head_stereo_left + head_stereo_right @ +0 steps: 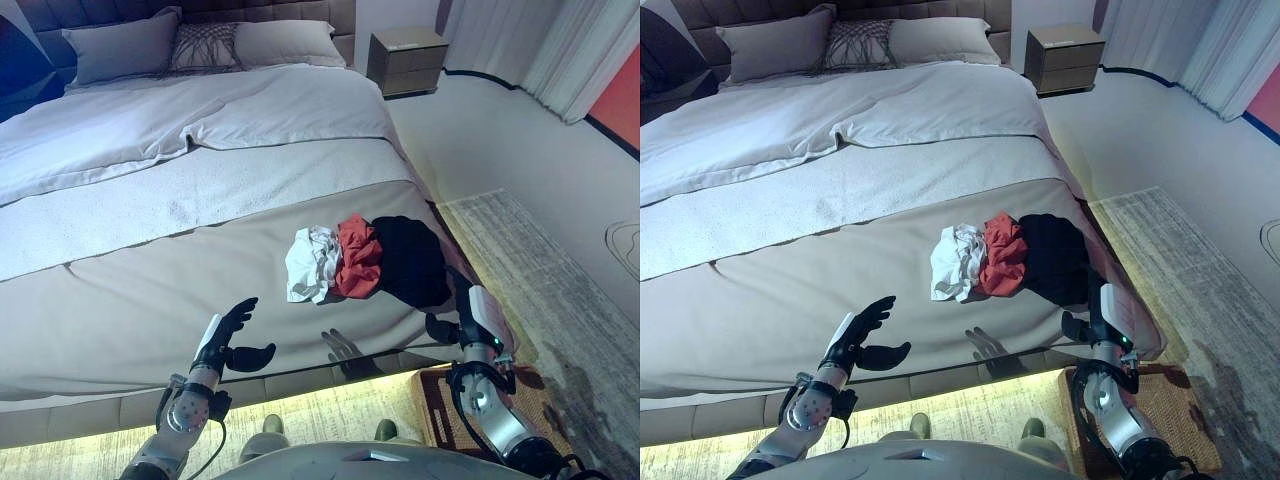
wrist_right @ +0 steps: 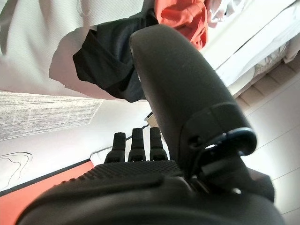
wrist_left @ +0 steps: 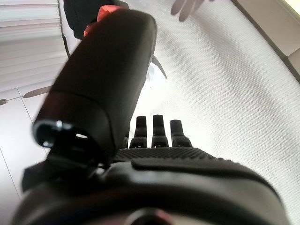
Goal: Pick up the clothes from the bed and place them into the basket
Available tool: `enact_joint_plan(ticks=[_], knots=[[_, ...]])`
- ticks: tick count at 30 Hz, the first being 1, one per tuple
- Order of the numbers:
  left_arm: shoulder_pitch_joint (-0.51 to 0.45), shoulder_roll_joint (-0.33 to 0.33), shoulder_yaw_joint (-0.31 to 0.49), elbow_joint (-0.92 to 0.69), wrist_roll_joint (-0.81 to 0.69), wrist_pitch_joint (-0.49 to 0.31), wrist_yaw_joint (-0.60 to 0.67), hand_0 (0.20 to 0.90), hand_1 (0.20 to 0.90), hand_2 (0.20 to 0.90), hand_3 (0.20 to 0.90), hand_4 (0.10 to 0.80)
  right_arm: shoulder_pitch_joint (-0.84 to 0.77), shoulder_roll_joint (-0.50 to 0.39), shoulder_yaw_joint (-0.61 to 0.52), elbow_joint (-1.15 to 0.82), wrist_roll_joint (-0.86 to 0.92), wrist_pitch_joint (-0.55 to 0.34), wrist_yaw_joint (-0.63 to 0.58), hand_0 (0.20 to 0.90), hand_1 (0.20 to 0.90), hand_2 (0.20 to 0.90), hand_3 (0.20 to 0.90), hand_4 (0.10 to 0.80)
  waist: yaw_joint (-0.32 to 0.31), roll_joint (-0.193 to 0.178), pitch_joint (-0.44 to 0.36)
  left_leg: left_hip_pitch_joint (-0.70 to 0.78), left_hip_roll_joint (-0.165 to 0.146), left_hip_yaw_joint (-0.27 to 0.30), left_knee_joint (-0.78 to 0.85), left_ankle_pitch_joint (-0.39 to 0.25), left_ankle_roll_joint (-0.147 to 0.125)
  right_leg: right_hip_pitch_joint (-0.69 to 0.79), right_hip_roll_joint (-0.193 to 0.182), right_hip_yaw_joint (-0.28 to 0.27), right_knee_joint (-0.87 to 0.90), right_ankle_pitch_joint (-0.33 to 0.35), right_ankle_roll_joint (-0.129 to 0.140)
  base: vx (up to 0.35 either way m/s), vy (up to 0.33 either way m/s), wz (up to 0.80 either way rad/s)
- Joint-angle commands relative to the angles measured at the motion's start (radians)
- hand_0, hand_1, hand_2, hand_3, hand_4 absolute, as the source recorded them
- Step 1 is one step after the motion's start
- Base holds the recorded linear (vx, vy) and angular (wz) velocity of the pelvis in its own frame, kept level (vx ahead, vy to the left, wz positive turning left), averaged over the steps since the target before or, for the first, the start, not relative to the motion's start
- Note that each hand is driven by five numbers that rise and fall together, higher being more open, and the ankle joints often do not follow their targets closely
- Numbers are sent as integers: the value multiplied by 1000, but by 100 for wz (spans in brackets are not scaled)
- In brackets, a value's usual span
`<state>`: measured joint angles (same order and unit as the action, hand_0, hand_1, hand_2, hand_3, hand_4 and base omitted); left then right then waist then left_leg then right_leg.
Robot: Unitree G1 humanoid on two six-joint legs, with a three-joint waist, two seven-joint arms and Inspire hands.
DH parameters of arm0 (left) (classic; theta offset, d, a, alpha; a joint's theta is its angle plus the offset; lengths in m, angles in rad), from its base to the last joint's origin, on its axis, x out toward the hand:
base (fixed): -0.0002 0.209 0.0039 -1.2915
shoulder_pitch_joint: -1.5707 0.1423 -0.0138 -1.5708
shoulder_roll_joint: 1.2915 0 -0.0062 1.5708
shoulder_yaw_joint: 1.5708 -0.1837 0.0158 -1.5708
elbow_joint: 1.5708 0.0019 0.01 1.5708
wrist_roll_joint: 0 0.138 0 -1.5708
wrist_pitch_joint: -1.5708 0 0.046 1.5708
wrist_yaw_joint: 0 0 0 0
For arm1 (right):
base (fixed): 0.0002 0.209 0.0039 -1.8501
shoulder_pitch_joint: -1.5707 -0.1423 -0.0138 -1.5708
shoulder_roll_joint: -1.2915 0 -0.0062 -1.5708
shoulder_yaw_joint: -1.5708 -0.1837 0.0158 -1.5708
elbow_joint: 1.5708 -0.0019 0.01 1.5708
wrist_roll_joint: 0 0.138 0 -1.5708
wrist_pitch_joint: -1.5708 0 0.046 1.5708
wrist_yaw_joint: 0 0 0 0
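— Nearest item?
— My left hand [image 1: 228, 335], fingers spread, empty; right hand [image 1: 446, 328] probably relaxed, beside the basket [image 1: 1160, 400].
— Bed [image 1: 150, 290]?
— Clothes [image 1: 365, 258] heaped near its foot; nightstand [image 1: 407, 60] beyond.

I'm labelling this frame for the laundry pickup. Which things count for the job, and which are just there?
For the job: white garment, red garment, black garment, wicker basket, bed, left hand, right hand.

Just there: pillows, nightstand, rug, curtain.
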<state>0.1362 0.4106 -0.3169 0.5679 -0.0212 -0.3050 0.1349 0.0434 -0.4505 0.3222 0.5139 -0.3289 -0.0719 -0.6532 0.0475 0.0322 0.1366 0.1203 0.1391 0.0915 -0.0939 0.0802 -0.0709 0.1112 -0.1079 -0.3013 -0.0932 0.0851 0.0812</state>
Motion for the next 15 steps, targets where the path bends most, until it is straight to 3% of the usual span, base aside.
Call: enact_joint_plan(ticks=[1, 5, 8, 10, 12, 13, 15], knots=[[-141, 60, -26, -44, -39, -56, -2, 900, 900, 900, 900, 800, -246, -70, -43, -1, 65, -38, -51, 900, 900, 900, 900, 800, 28, -49, 26, 20, -28, -27, 82, -144, 18, 49, -69, 117, 53, -99, 26, -27, 99, -7], [-161, 55, -33, -28, -47, -65, -4, 900, 900, 900, 900, 800, -342, -115, -44, 23, 88, -36, -19, 900, 900, 900, 900, 800, 39, -55, 50, -30, -37, -34, 205, -187, 18, 30, -84, 134, 91, -100, 21, 9, 122, -9], [-160, 48, -29, -20, -47, -58, -14, 900, 900, 900, 900, 800, -396, -129, -41, 53, 107, -38, 12, 900, 900, 900, 900, 800, 50, -55, 60, -44, -50, -41, 251, -216, 35, 19, -98, 146, 143, -114, 26, 112, 157, -14], [-145, 48, -12, 1, -50, -52, -37, 900, 900, 900, 900, 800, -406, -120, -46, 80, 135, -23, 54, 900, 900, 900, 900, 800, 59, -50, 56, -31, -70, -56, 237, -227, 69, -1, -95, 150, 282, -165, 31, 193, 131, -8], [-137, 59, -6, -5, -49, -41, -52, 900, 900, 900, 900, 800, -402, -117, -52, 93, 144, -30, 61, 900, 900, 900, 900, 800, 59, -55, 55, -31, -88, -63, 238, -234, 88, -49, -90, 155, 378, -157, 40, 145, 10, -6], [-130, 81, -18, -9, -44, -39, -62, 900, 900, 900, 900, 800, -410, -129, -58, 113, 168, -27, 86, 900, 900, 900, 900, 800, 57, -64, 71, -33, -103, -82, 260, -244, 97, -127, -90, 180, 455, -95, 51, 147, -126, -7], [-163, 116, -38, -31, -81, -37, -72, 900, 900, 900, 900, 800, -489, -143, -42, 181, 199, 0, 99, 900, 900, 900, 900, 800, 60, -75, 97, -48, -104, -103, 284, -258, 92, -173, -99, 203, 391, -61, 51, 106, -239, 1]])
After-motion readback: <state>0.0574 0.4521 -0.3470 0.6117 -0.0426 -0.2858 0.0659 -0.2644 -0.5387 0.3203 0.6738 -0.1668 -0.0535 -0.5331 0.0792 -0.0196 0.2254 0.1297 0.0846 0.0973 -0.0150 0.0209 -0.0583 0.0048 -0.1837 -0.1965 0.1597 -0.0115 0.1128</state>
